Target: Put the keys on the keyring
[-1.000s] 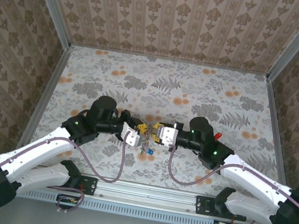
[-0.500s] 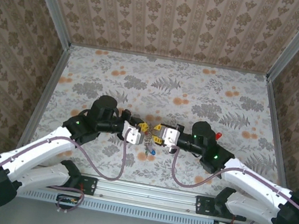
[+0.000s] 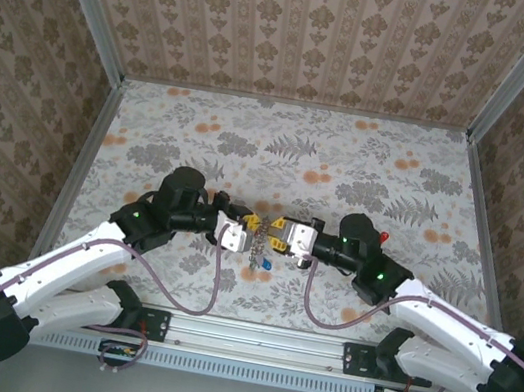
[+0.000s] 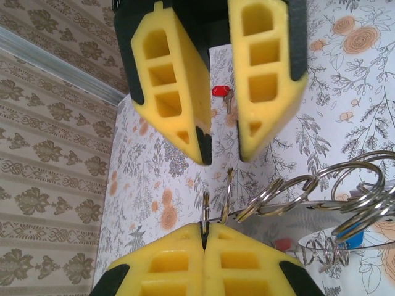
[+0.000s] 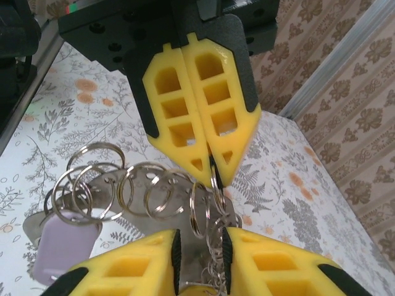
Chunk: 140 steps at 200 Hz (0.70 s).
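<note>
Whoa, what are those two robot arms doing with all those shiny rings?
The left pincer is shut on one thin ring of a chain of silver rings. The right pincer faces it, open just short of the rings. A blue key hangs from the chain, and a red key lies on the table, not yet on any ring.
</note>
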{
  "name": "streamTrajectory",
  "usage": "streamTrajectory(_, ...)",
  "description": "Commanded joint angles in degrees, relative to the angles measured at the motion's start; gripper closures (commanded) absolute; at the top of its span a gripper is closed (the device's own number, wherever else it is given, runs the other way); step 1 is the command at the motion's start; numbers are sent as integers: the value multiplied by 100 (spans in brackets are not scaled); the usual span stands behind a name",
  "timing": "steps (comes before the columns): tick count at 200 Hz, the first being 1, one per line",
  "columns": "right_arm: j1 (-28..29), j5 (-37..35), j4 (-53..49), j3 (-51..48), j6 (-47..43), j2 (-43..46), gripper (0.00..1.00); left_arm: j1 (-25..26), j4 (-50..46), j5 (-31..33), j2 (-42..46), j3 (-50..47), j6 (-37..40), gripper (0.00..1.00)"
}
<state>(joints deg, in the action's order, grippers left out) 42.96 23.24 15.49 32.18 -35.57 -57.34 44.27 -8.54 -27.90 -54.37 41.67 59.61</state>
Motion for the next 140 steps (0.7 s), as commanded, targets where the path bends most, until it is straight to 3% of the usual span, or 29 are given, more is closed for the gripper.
streamTrajectory(1, -86, 235, -110, 95, 53, 88, 76, 30, 88, -205, 84, 172, 76, 100)
streamTrajectory(53, -86, 211, 39, 191, -63, -92, 72, 29, 97, -220, 71, 197, 77, 100)
streamTrajectory(89, -92, 207, 282, 301, 66, -101, 86, 29, 14, -235, 109, 233, 76, 100)
streamTrajectory(140, -68, 262, 246, 407, -134, -342, 77, 32, 98, -240, 94, 237, -36, 100)
